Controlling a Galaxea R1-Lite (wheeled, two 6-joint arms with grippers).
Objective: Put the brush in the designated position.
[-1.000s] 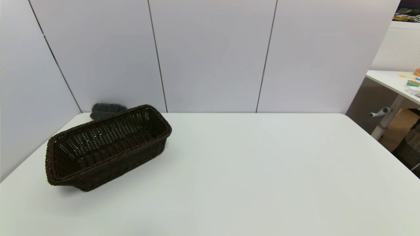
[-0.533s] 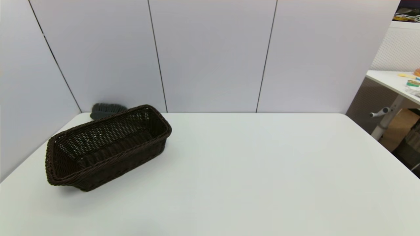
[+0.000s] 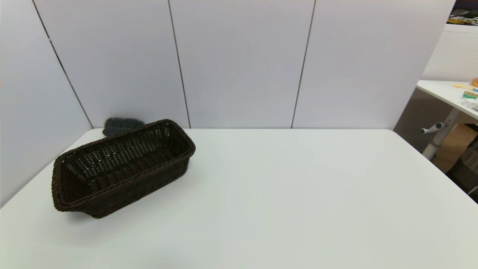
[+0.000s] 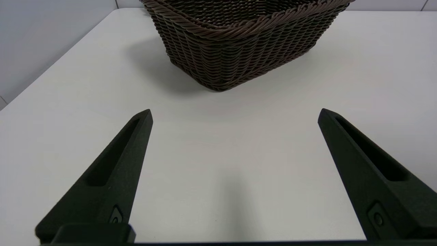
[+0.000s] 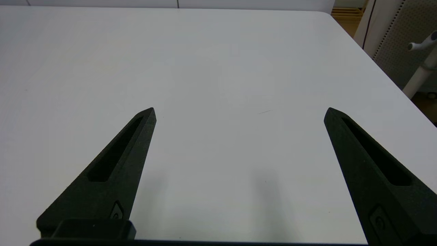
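Brush (image 3: 123, 125) mostly hidden behind basket (image 3: 123, 170); only bristles show, handle unseen.

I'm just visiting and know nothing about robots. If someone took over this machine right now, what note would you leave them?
Left gripper: fingers open, holding nothing, low over the table, facing the near end of the wicker basket.
Right gripper: fingers open, holding nothing, over bare table on the right side.
Neither arm shows in the head view.
Brush: only its dark bristles show, behind the basket at the far left corner by the wall.
Done: nothing; the brush is untouched.
Left: pick up the brush and place it, probably in the basket.
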